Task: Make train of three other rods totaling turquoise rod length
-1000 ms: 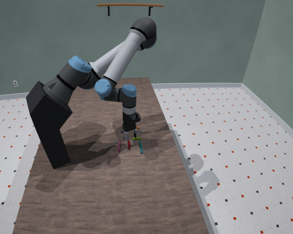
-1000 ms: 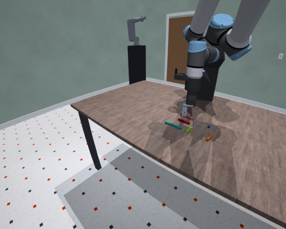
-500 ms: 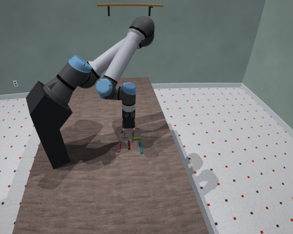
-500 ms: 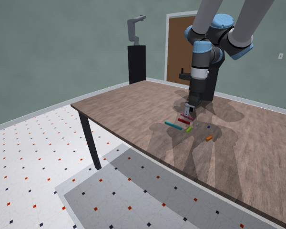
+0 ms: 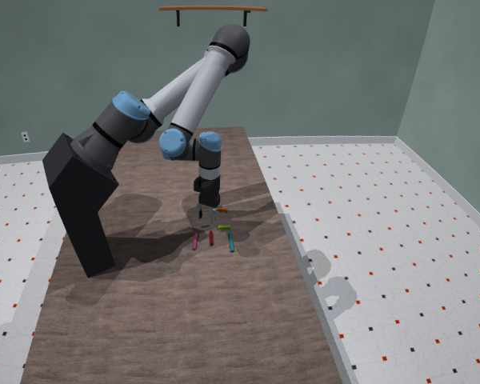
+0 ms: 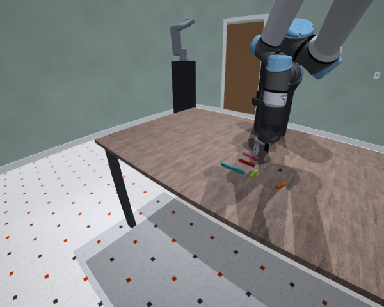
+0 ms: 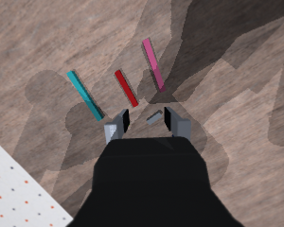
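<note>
My gripper (image 5: pixel 206 218) (image 6: pixel 261 152) (image 7: pixel 146 114) is open and empty above the table. In the wrist view the small grey rod (image 5: pixel 206 226) (image 6: pixel 265 167) (image 7: pixel 154 117) shows between its fingertips, lying below them, turned across the finger gap. The turquoise rod (image 5: pixel 231 242) (image 6: pixel 232 167) (image 7: pixel 85 96), red rod (image 5: pixel 210 238) (image 6: pixel 246 162) (image 7: pixel 126 88) and pink rod (image 5: pixel 195 240) (image 6: pixel 251 156) (image 7: pixel 153 65) lie apart, roughly side by side. The lime rod (image 5: pixel 224 227) (image 6: pixel 253 173) lies near the turquoise rod's end. The orange rod (image 5: pixel 222 210) (image 6: pixel 280 185) and tiny blue rod (image 6: pixel 280 170) lie apart from the others.
The brown table (image 5: pixel 182 314) (image 6: pixel 172 139) carries all the rods. Its long edge runs beyond the turquoise, lime and orange rods, with tiled floor past it. Arm shadows fall across the rods. The blue rod is hidden in the top view.
</note>
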Controlling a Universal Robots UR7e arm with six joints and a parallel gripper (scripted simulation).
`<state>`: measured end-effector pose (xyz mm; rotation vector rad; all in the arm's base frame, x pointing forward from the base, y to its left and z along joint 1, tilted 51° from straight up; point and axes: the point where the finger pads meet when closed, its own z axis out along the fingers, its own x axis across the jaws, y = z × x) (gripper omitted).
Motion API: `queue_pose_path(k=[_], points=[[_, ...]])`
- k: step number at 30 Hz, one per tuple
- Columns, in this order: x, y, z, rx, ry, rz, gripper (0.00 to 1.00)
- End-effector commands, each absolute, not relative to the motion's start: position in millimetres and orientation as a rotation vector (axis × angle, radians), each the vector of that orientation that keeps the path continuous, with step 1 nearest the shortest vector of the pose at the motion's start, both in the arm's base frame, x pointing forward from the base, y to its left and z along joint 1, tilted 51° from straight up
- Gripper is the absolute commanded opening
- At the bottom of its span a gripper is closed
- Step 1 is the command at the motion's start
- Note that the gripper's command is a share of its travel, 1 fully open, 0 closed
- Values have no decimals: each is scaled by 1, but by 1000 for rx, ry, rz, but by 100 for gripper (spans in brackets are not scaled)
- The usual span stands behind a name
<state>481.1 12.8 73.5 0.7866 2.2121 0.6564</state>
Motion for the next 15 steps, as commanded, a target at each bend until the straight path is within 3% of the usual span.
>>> queue_pose_path(k=[1, 15], points=[[478, 24, 75, 985, 2155, 719, 100], [471, 53, 81, 1450, 1964, 911, 100]])
